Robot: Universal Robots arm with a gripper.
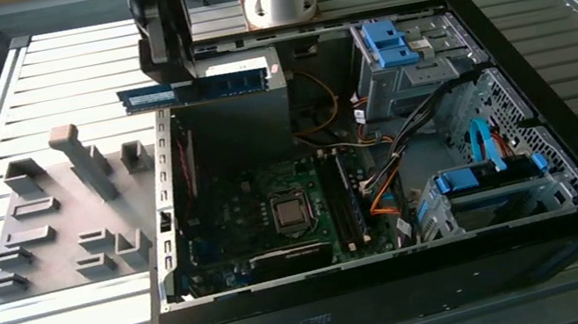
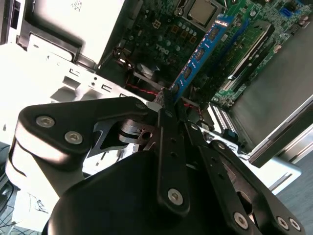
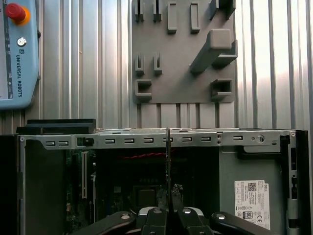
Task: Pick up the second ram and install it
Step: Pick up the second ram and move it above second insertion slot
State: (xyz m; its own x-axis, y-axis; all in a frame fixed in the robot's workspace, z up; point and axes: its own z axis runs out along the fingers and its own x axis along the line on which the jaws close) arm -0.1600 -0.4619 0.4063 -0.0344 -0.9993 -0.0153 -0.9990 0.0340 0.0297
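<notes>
The second ram [image 1: 200, 88] is in my pincer [image 1: 171, 78]. Its two fingers are closed flat against the board's faces, and the only gap between them is the stick's own thickness. In the exterior view I hold it in the air, level and standing on its long edge, above the far corner of the open computer case [image 1: 408, 293] at the exterior view's left. I grip it nearer one end, so the longer part of the blue board juts out toward the exterior view's right, and it touches nothing but me. In the second wrist view the stick runs away from my fingertips [image 2: 167, 105] and hangs well above the green motherboard [image 2: 161, 29]. The square processor socket [image 2: 203, 10] lies beyond its far end, and what looks like another stick [image 2: 250, 41] is seated in a slot off to one side. In the first wrist view I see the ram edge-on, as a thin dark line rising from between my fingers [image 3: 155, 215] and crossing the case's slotted metal rim [image 3: 127, 141]. Past that rim lies the grey holder plate [image 3: 183, 93] with its upright blocks, flat on the slatted metal table [image 3: 83, 73] and well apart from the stick. A pale blue teach pendant [image 3: 17, 54] with a red button lies on the same table, away from the plate.
</notes>
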